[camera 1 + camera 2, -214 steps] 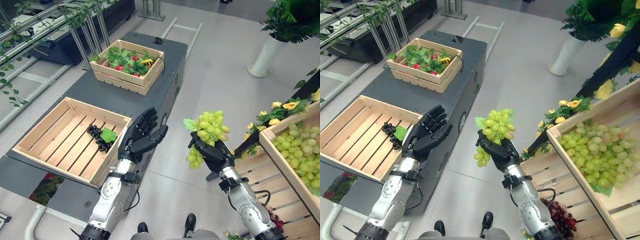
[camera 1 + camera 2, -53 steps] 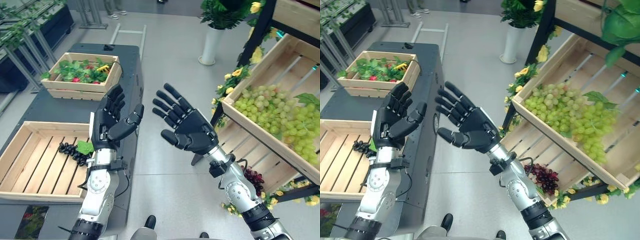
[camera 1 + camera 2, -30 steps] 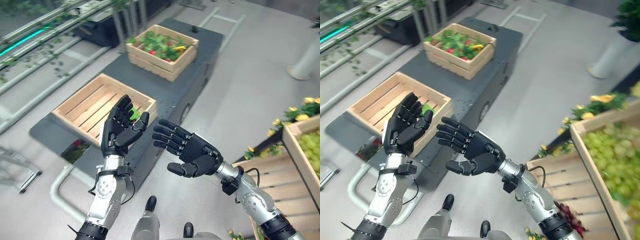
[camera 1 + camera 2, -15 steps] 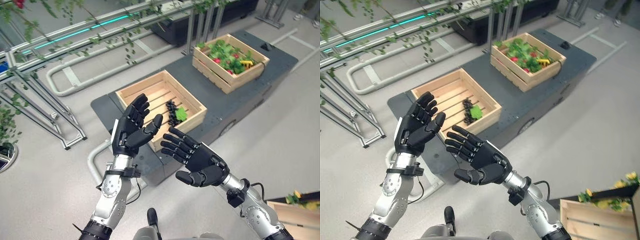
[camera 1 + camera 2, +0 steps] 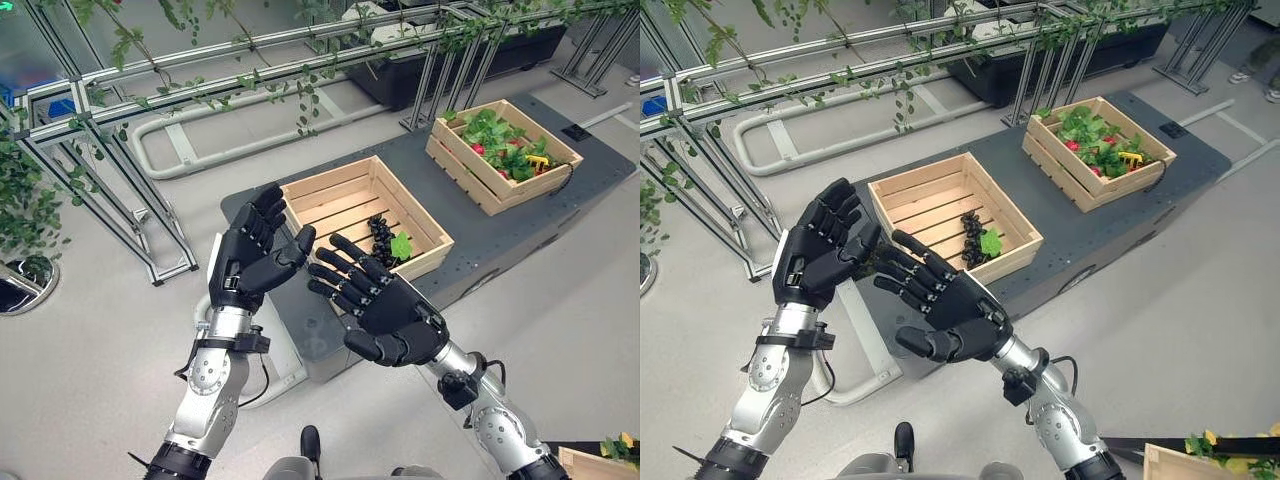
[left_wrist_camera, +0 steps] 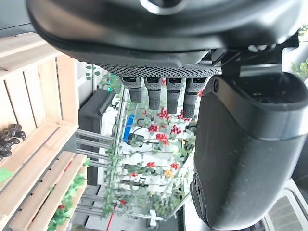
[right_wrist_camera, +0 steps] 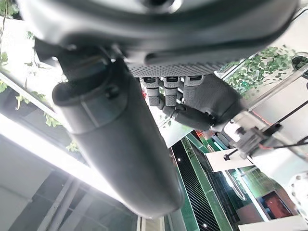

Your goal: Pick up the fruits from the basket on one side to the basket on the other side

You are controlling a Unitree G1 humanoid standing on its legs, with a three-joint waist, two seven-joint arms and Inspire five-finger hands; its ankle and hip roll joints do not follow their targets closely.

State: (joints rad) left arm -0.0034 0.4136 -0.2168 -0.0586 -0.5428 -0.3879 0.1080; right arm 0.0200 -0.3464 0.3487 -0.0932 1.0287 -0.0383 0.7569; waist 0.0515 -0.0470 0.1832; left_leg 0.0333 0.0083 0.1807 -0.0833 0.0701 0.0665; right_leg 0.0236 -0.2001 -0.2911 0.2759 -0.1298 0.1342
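Note:
A dark grape bunch (image 5: 383,237) with a green leaf lies in the near wooden crate (image 5: 330,176) on the dark cart (image 5: 500,240). Its berries also show in the left wrist view as dark grapes (image 6: 9,139). A second crate (image 5: 462,180) further along the cart holds green leaves and red fruit. My left hand (image 5: 252,265) and right hand (image 5: 385,305) are raised in front of the near crate, palms turned towards each other. Both are open, with straight fingers and nothing in them.
Metal frames hung with green vines (image 5: 200,80) stand behind the cart, and a white tube rail (image 5: 230,150) lies on the floor beneath them. A grey floor surrounds the cart.
The view has swung left, so only a corner of the shelf of green grapes still shows. The right hand held a green grape bunch seven seconds ago and is empty now. Both hands stay raised and open.

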